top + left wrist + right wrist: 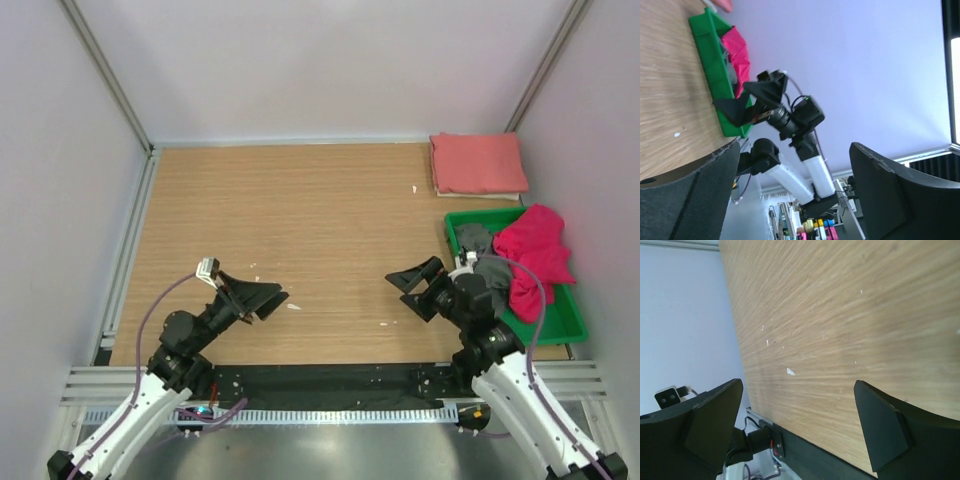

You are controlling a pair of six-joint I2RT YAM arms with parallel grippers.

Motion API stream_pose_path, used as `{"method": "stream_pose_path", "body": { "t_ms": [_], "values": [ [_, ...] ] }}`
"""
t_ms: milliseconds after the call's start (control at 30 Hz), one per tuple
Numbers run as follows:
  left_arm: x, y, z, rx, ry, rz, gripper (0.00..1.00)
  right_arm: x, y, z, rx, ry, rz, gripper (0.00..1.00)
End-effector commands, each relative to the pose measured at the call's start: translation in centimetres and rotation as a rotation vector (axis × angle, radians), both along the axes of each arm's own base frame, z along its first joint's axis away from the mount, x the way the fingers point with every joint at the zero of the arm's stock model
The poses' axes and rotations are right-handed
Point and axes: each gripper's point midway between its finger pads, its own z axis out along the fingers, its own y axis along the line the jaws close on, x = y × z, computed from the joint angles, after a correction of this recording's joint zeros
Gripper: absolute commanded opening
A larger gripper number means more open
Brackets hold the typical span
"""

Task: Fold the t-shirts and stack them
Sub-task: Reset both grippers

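A folded salmon-red t-shirt (478, 163) lies at the table's back right, on top of a folded white one (520, 192) whose edge shows beneath. A crumpled magenta t-shirt (537, 255) and a dark grey one (478, 254) lie in the green tray (565, 325); the magenta one also shows in the left wrist view (737, 49). No orange shirt is in view. My left gripper (268, 297) is open and empty above the near left of the table. My right gripper (412, 288) is open and empty, just left of the tray.
The wooden table (320, 230) has grey walls on three sides and a metal rail along its left edge (128, 250). Small white specks (293, 307) dot the wood. A black strip (330, 385) runs along the near edge between the arm bases.
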Motion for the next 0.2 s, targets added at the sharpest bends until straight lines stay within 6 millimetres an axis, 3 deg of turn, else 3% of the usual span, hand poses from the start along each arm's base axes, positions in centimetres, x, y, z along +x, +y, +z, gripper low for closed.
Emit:
{"method": "stream_pose_path", "body": {
  "t_ms": [0, 67, 167],
  "values": [
    [0.2, 0.4, -0.9, -0.096, -0.005, 0.008, 0.94, -2.5, 0.0, -0.4, 0.122, 0.075, -0.022, 1.00],
    [0.3, 0.8, -0.1, -0.129, -0.018, 0.030, 0.98, -3.1, 0.2, -0.5, 0.171, 0.047, -0.017, 1.00],
    [-0.5, 2.3, 3.7, -0.284, -0.097, 0.047, 1.00, -4.0, 1.1, 0.9, 0.297, 0.001, 0.036, 1.00]
  ]
}}
